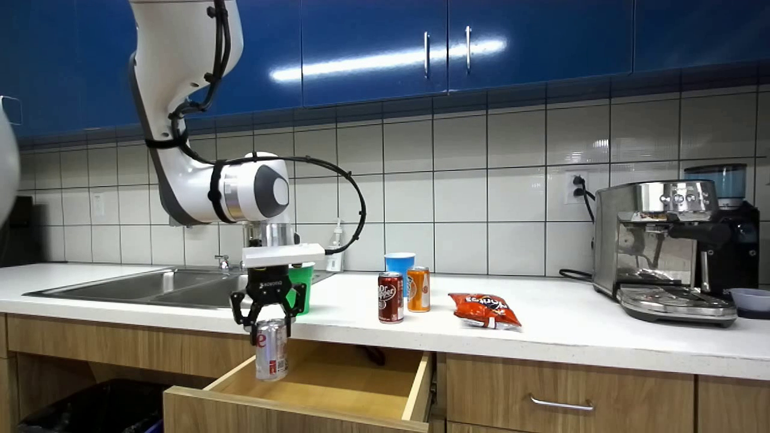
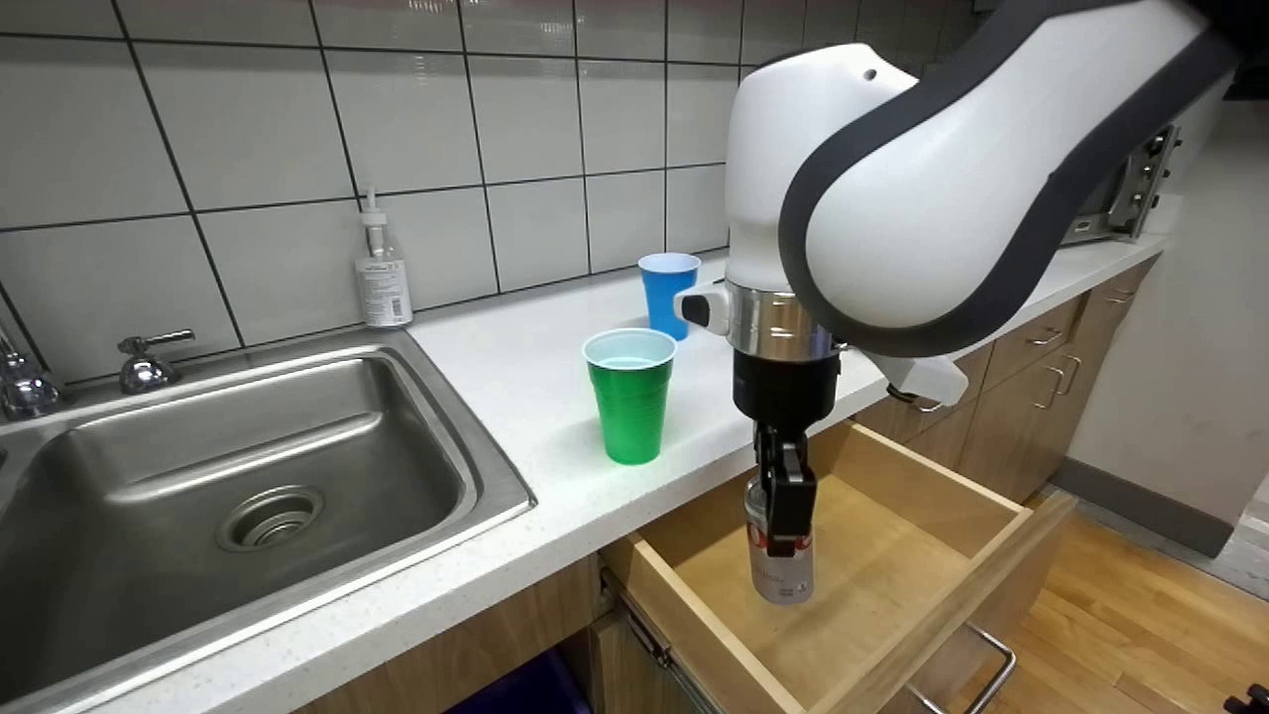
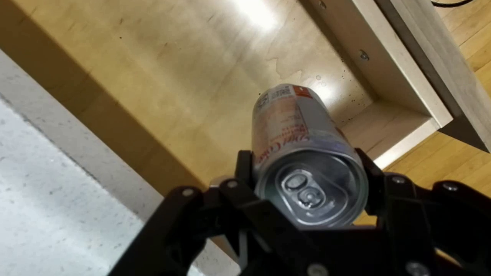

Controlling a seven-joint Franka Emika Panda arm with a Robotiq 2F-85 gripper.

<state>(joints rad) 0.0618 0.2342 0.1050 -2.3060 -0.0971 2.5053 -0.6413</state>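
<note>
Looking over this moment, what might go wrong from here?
The tool holds the silver can by its upper part over the open drawer; released too high, it might drop and tip over. A bump against the drawer's side might twist it in the grip. The green cup stands close by on the counter, so a sideways swing might knock it.

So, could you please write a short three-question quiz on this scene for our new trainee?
1. What does the gripper hold over the open drawer?
2. True or false: the green cup stands nearer the sink than the blue cup does.
3. What colour is the can beside the Dr Pepper can: A green, B orange or C blue?

Key: 1. A Diet Coke can. 2. True. 3. B, the orange can.
</note>
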